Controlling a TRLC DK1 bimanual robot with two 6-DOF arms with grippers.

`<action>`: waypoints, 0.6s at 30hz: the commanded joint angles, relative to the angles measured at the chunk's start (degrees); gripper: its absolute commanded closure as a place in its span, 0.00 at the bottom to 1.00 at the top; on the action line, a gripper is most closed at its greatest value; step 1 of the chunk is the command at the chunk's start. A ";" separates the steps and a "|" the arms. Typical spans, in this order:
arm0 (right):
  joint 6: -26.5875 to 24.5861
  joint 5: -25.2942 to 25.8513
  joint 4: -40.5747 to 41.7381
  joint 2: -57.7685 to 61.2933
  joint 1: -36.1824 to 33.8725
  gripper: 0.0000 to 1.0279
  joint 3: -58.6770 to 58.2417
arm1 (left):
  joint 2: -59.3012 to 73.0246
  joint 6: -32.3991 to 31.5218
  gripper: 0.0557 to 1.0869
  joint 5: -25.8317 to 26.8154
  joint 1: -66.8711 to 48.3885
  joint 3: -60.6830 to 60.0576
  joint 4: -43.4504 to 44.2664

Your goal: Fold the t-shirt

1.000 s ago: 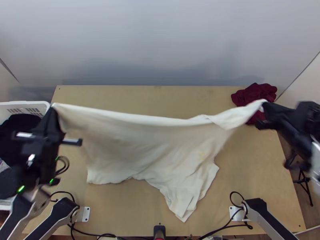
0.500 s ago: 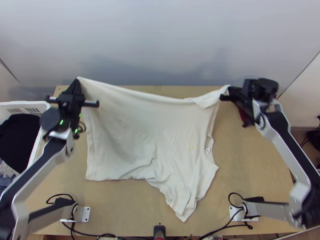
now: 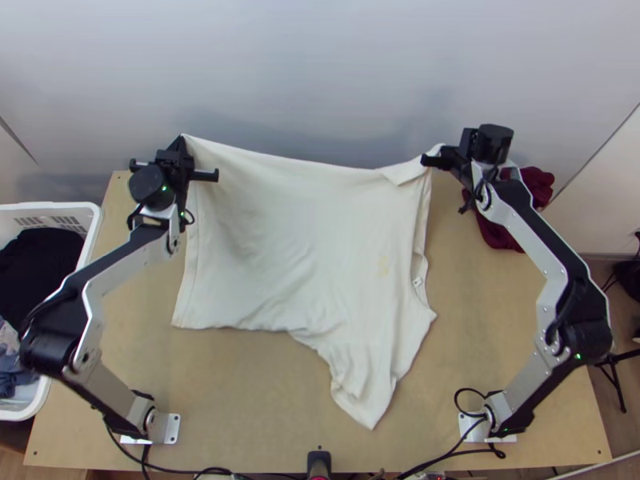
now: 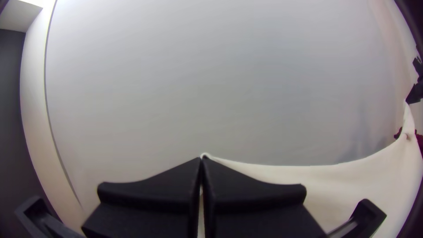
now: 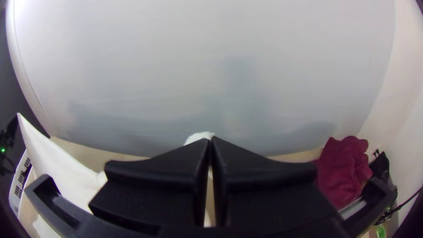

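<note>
In the top view, a light wooden table (image 3: pixel 240 400) set against a smooth pale wall (image 3: pixel 320 64), with soft shadows low on it. At the table's left side, a white basket (image 3: pixel 94 232) of dark clothes (image 3: pixel 36 268); near the far right corner, a bunched maroon cloth (image 3: pixel 538 188). Along the near edge, loose black cables (image 3: pixel 188 470) and the plates under both arms; past the right side, brown floor (image 3: pixel 620 424) and a thin black stand (image 3: pixel 612 370). Across the middle, a cream t-shirt (image 3: pixel 296 240), drawn out between the left gripper (image 3: pixel 182 146) and the right gripper (image 3: pixel 439 155), with upper edge raised and sagging slightly, lower part draped over the wood, a rumpled point towards the near edge. In the left wrist view, mostly wall, then fingers (image 4: pixel 167 187) pressed together on a corner of the t-shirt. In the right wrist view, fingers (image 5: pixel 163 176) likewise closed, pinching a bit of the same fabric; beyond, the table's far edge, the maroon cloth to one side, and next to it a black shape (image 5: pixel 380 167), perhaps a bag.
</note>
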 commanded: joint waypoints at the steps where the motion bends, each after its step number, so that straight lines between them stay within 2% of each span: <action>1: 0.85 2.30 0.36 4.92 0.53 0.97 4.72 | 8.10 1.60 0.96 -1.59 1.15 6.12 0.65; 6: 0.67 3.09 -0.87 3.42 2.03 0.97 2.17 | 9.68 2.13 0.96 -1.85 3.18 4.89 1.09; 8: 0.58 3.18 -3.77 1.40 2.91 0.97 0.15 | 9.50 2.13 0.96 -1.85 3.70 3.31 1.09; 13: -0.21 3.09 -17.05 -2.64 5.37 0.97 -4.60 | 7.40 4.94 0.96 -1.77 4.49 -3.64 1.53; 18: -1.97 3.09 -18.28 -8.53 6.33 0.97 -15.14 | 6.25 6.87 0.96 -1.77 4.49 -9.00 3.38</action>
